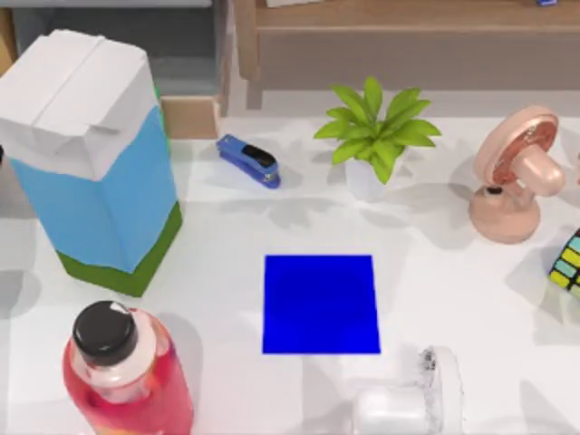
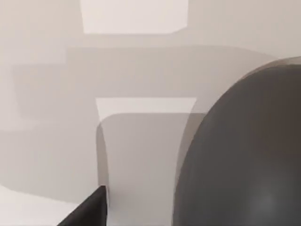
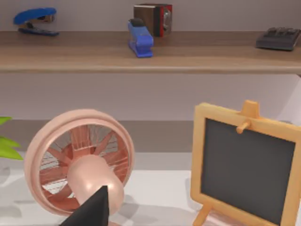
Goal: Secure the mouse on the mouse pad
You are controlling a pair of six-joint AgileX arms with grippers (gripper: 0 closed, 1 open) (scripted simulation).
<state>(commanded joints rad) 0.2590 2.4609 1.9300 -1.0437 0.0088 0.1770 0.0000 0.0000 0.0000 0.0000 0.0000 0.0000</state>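
Observation:
The mouse pad (image 1: 321, 304) is a flat bright-blue square lying in the middle of the table with nothing on it. In the left wrist view a smooth grey rounded body (image 2: 244, 150), by its look the mouse, sits on the white table very close to the camera. A dark edge of my left gripper (image 2: 87, 212) pokes in just beside it, apart from it. A dark edge of my right gripper (image 3: 94, 209) shows in front of the pink fan (image 3: 80, 165), at the table's right side.
A tall blue-and-white carton (image 1: 91, 154) and a pink bottle (image 1: 122, 376) stand at the left. A blue stapler (image 1: 249, 160), a potted plant (image 1: 376, 131) and the fan (image 1: 517, 172) line the back. A white translucent object (image 1: 408, 399) sits front centre; a colour cube (image 1: 568, 258) at the right edge; a small chalkboard easel (image 3: 247, 165).

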